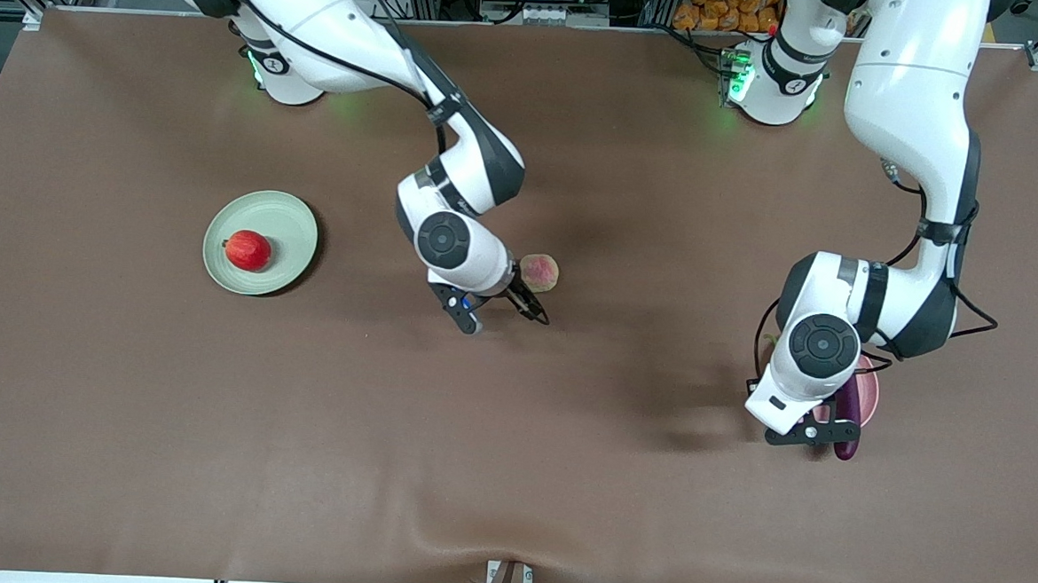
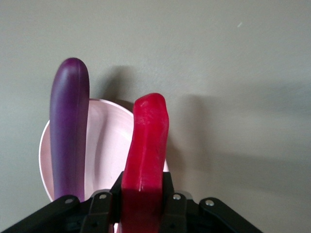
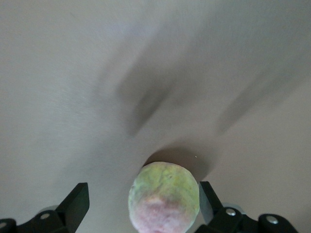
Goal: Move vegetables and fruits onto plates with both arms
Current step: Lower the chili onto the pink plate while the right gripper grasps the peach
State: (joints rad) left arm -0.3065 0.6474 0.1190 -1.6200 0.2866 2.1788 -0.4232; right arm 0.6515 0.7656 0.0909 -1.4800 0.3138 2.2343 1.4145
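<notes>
Near the left arm's end of the worktop, the left gripper (image 2: 142, 204) clamps the chili (image 2: 146, 155) over the pink plate (image 2: 104, 141) for release — the right gripper (image 3: 141, 206) gapes around the yellowish fruit (image 3: 164, 199).

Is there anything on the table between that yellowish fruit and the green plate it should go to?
Nothing visible: bare table lies between the yellowish fruit, framed by the open right gripper, and the green plate, which already holds the red fruit.
</notes>
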